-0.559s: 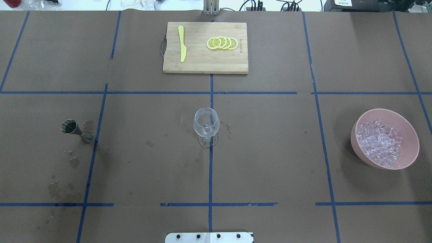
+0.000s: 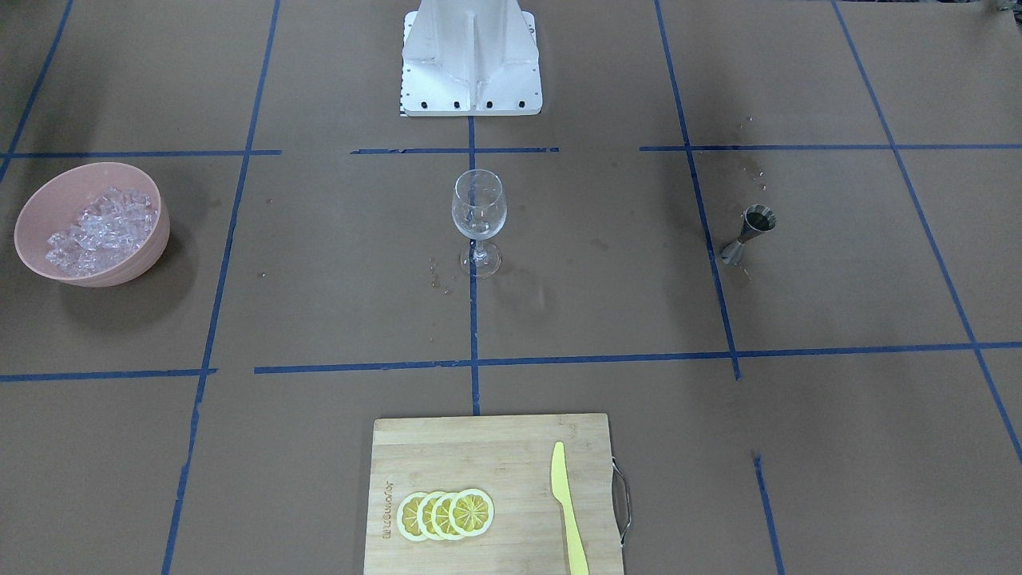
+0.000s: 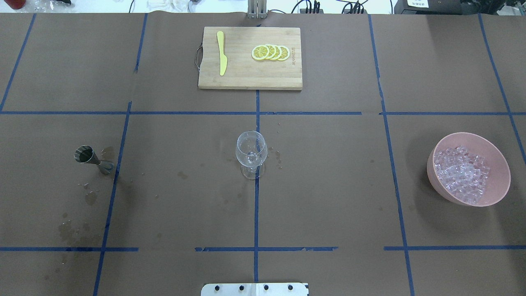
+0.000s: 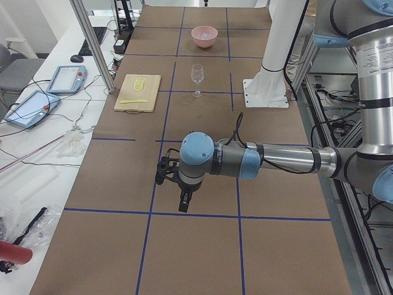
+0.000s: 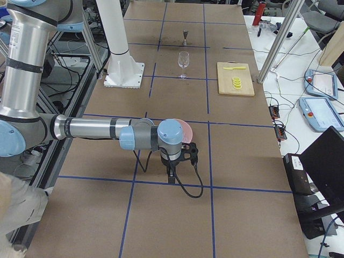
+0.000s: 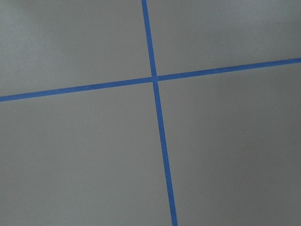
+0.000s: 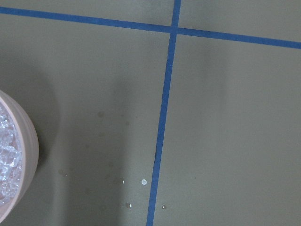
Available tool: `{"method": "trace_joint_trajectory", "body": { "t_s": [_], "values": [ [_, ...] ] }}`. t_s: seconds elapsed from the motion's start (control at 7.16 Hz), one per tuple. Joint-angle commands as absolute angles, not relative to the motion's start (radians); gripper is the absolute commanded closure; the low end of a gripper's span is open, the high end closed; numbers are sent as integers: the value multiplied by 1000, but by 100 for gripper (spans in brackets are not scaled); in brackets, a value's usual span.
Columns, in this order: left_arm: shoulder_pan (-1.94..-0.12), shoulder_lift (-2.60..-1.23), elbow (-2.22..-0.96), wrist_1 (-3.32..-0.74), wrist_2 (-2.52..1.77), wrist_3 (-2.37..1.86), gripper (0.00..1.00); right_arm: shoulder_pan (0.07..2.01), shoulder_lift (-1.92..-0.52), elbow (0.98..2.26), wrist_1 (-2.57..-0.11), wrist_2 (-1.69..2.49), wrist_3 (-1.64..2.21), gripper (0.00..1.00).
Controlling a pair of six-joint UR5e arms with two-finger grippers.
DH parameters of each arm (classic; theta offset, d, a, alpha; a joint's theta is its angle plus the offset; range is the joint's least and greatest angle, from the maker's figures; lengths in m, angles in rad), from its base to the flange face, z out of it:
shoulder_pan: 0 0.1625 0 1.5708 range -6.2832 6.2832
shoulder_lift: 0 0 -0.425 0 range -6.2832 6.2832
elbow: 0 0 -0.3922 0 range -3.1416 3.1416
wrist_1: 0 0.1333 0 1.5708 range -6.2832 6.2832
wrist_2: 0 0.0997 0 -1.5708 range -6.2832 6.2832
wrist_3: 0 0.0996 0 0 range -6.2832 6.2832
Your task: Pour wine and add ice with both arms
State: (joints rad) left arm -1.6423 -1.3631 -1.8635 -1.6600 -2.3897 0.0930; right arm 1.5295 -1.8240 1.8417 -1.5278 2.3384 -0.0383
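Left gripper (image 4: 183,206): we cannot tell whether it is apart or together; it hangs over the table (image 4: 202,258).
Right gripper (image 5: 171,176): same doubt for us; it hangs near the pink bowl (image 5: 186,130).
Ice (image 3: 462,174): heaped in that bowl.
Wine glass (image 3: 251,150): upright mid-table, well apart from both grippers.

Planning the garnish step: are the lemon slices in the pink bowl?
No, the lemon slices lie on the wooden cutting board; the pink bowl holds ice.

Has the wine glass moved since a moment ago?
No. The wine glass keeps its foot on the same blue tape line, below the cutting board.
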Motion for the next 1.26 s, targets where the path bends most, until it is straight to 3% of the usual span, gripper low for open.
{"method": "trace_joint_trajectory", "body": {
  "t_s": [0.0,0.28,0.7,1.12],
  "values": [
    [-1643,-1364,-1876,-1751,-2387,94,0,1529,-1758,1856,-1526,2339,-31,0],
    [-1643,-1396,-1838,-1994,-2395,83,0,1529,-1653,1839,-1532,2342,-28,0],
    [-1643,-1477,-1729,-2438,-2398,10,0,1529,-1647,1847,-1523,2344,-35,0],
    [-1521,-1477,-1741,-2740,-2347,-276,0,1529,-1649,1850,-1499,2349,-26,0]
  ]
}}
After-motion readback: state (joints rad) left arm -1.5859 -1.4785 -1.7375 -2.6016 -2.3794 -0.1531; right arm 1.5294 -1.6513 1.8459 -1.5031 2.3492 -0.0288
